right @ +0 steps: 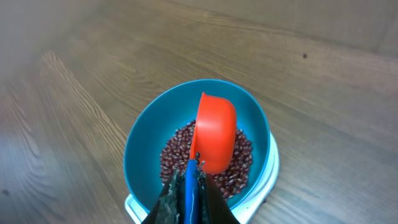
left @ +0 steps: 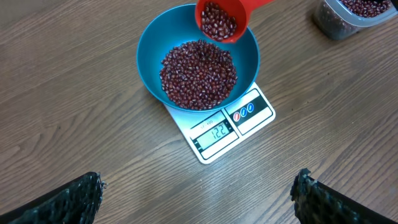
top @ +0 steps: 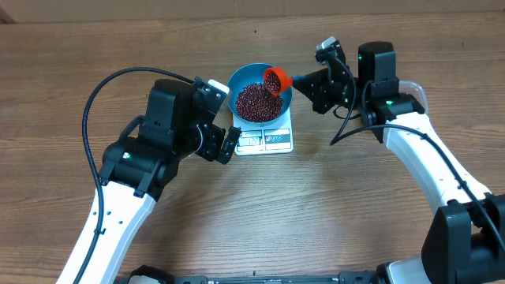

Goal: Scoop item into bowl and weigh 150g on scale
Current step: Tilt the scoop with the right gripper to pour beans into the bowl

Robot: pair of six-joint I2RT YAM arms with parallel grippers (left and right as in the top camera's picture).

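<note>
My right claw (right: 191, 193) is pinched shut on the blue handle (right: 192, 174) of the orange scoop (right: 216, 130), tilted over the blue bowl (left: 149, 56), which sits on the white scale (left: 256, 115) with a heap of beans (left: 199, 74) inside; my left claw (left: 199, 193) stands wide open nearby, holding nothing. The display (left: 214, 132) seems to read 122, short of the target, so I'd roll my wrist gently and let beans trickle out a few at a time. I'd keep the scoop's lip inside the rim without touching the bowl, pausing for the reading to settle.

Beans (left: 199, 74) in bowl (left: 149, 50) on scale (left: 249, 118)
</note>
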